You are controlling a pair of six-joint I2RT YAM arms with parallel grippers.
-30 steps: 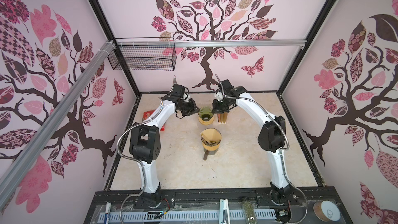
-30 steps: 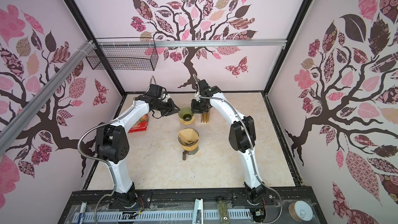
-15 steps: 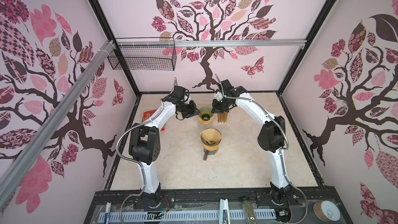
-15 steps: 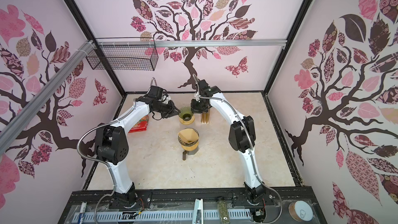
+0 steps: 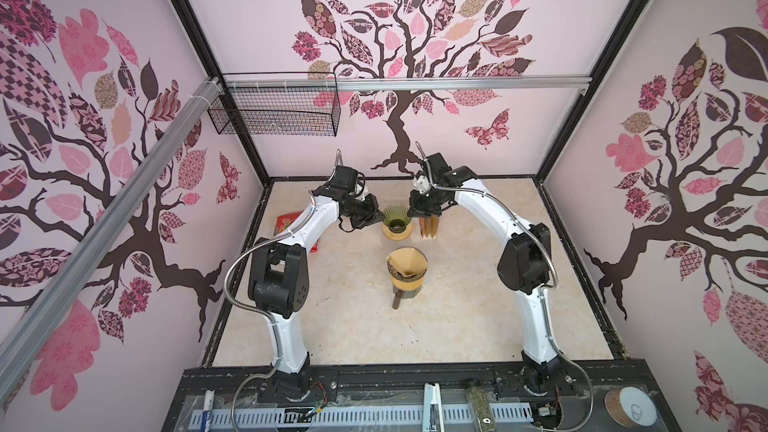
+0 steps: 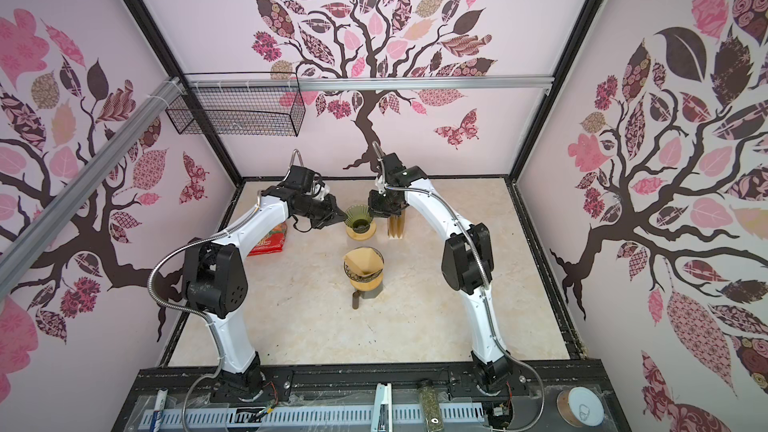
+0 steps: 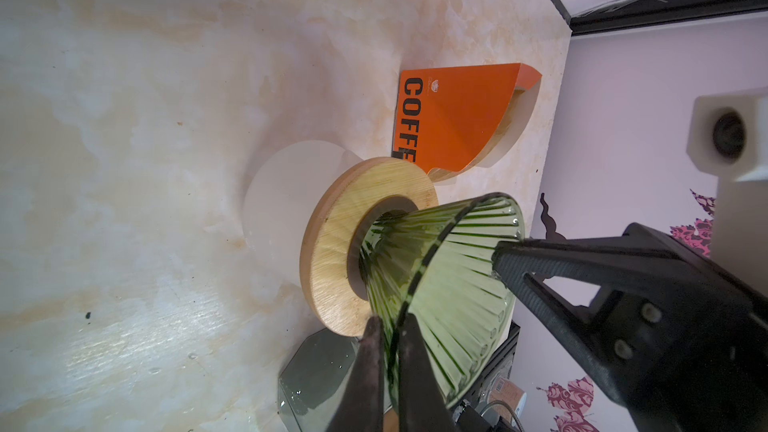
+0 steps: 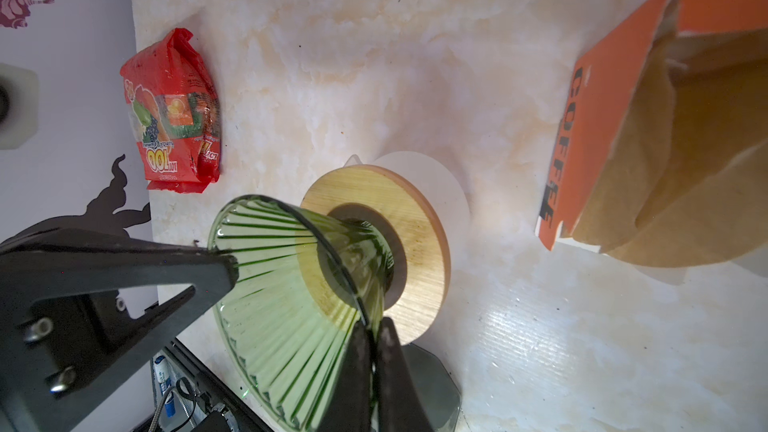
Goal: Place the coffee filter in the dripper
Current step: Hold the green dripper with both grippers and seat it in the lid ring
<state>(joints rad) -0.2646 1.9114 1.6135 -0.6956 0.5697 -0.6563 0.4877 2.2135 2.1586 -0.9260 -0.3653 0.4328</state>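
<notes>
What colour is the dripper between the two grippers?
The dripper is ribbed translucent green; the right wrist view shows it best.

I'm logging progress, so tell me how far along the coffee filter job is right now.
Done: a brown filter already sits in the front dripper. In hand: the left tool and the right tool each pinch the rim of the empty green dripper. Left: that one has no filter yet; spare filters are in the orange box.
</notes>
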